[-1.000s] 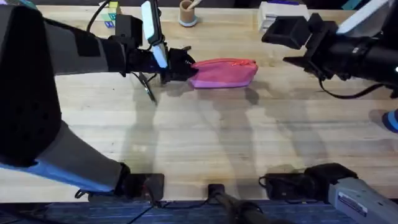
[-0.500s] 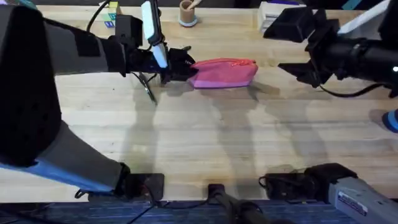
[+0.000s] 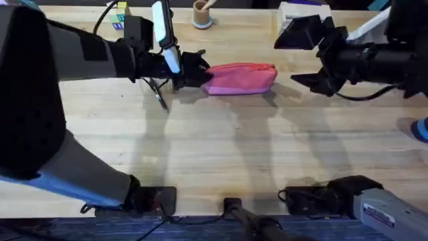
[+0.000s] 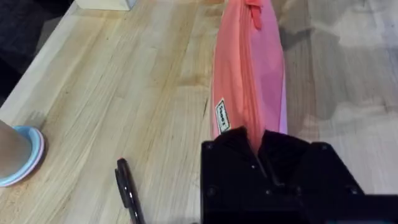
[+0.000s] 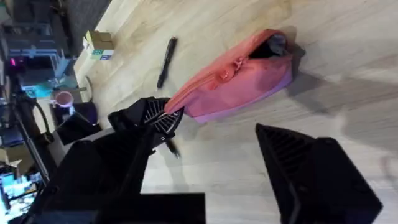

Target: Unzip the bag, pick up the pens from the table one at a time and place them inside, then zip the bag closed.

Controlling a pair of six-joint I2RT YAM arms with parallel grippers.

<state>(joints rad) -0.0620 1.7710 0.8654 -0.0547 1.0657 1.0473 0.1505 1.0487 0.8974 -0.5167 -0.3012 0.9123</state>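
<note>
The pink bag (image 3: 241,78) lies across the far middle of the table (image 3: 214,147), its red zipper pull (image 3: 257,67) near the right end. My left gripper (image 3: 195,71) is shut on the bag's left end; in the left wrist view the black fingers (image 4: 236,149) pinch the fabric of the bag (image 4: 249,81). A black pen (image 3: 159,95) lies just left of the bag, also seen as the pen (image 4: 127,190). My right gripper (image 3: 302,57) hangs open a little right of the bag's right end, and in its wrist view the bag (image 5: 239,78) and pen (image 5: 166,61) lie beyond the fingers.
A small cup on a blue base (image 3: 200,15) stands at the back centre, a white rack (image 3: 301,12) at the back right, coloured blocks (image 3: 120,17) at the back left. A blue object (image 3: 421,129) sits at the right edge. The near half of the table is bare wood.
The right gripper has moved left and slightly nearer, closing on the bag's right end while staying open. The left gripper, bag and pen have not moved.
</note>
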